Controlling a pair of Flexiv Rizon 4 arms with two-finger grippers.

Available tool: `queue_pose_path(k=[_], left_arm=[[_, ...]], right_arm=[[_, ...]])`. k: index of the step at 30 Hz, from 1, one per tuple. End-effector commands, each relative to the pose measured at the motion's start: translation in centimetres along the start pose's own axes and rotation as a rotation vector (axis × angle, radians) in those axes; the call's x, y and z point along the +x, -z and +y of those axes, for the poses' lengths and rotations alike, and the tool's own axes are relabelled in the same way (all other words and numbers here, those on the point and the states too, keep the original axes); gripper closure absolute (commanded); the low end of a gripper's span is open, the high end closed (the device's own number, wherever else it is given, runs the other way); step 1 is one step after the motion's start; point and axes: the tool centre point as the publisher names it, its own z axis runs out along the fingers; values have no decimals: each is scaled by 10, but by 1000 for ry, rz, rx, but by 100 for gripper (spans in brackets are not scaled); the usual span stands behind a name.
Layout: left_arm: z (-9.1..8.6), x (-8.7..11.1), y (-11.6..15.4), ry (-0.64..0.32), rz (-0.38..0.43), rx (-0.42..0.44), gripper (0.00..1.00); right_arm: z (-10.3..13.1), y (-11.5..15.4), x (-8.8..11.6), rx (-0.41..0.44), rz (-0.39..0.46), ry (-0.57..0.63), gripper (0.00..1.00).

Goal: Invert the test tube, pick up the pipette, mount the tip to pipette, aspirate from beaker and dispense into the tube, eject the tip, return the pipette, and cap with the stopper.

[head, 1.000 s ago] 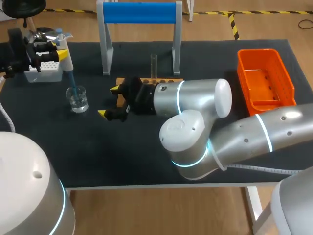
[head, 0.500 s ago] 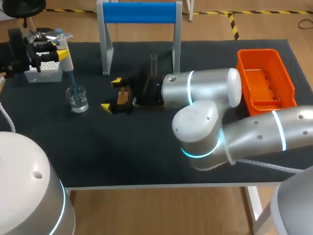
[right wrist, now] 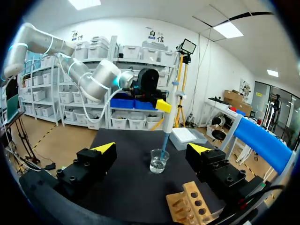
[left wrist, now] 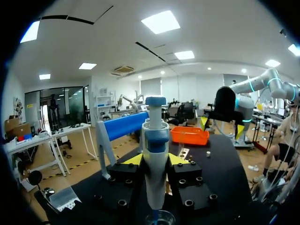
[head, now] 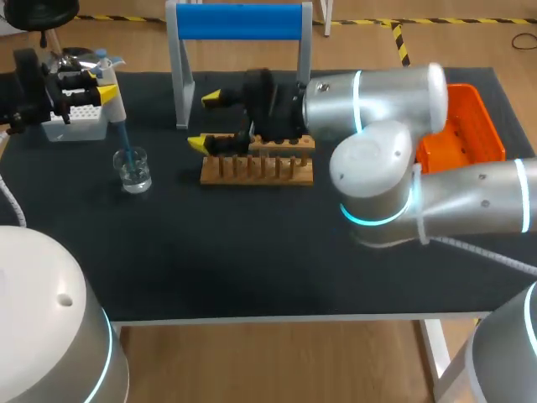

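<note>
Your right end effector (head: 205, 120) hangs open over the wooden rack (head: 256, 168) near the worktop's (head: 252, 252) back edge, while your left end effector (head: 105, 84) clenches the pipette (left wrist: 155, 154), tip seemingly in the beaker (head: 133, 170) by the left edge.

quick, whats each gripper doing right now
Left gripper: shut on the pipette.
Right gripper: open, holding nothing.

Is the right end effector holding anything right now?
No, the right end effector has its fingers spread wide with nothing gripped between them; the beaker stands well ahead of it.
</note>
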Motion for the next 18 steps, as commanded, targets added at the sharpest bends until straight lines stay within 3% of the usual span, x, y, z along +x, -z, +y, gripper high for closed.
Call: queue_pose_path(k=[1, 7, 18], left_arm=[[0, 0, 0, -1, 1, 1, 100], [0, 0, 0, -1, 1, 1, 100], [0, 0, 0, -1, 1, 1, 100]], right_arm=[[18, 40, -10, 54, 350, 4, 0], [39, 40, -16, 48, 456, 24, 0], [67, 21, -32, 30, 545, 43, 0]])
